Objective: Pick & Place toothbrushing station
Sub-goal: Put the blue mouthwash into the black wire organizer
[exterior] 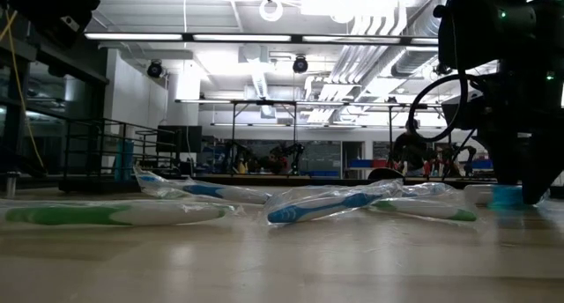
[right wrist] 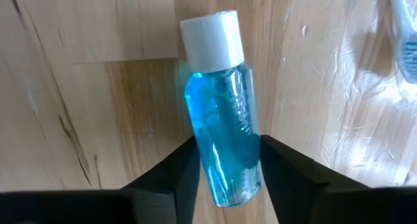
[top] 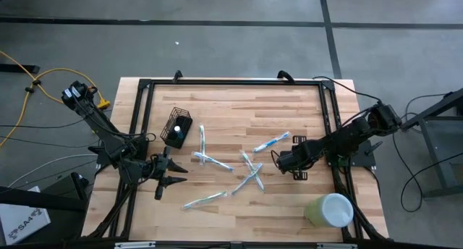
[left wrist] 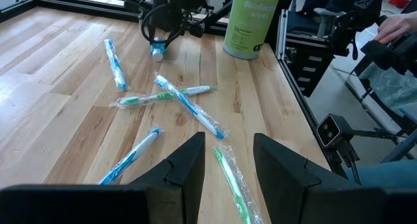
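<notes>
Toothbrushes (top: 253, 178) litter the table around the right end effector (right wrist: 225, 168), whose fingers flank a blue bottle (right wrist: 221, 113).

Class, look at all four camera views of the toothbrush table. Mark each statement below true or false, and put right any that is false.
1. The right gripper has its fingers either side of a small blue bottle with a white cap. True.
2. The black mesh holder lies near the right arm. False: it lies on the left arm's side of the table.
3. The left gripper holds a toothbrush. False: its fingers stand open with nothing between them.
4. Several wrapped toothbrushes lie scattered mid-table. True.
5. The pale green cup stands inside the holder. False: it stands apart, at the table's right front corner.
</notes>
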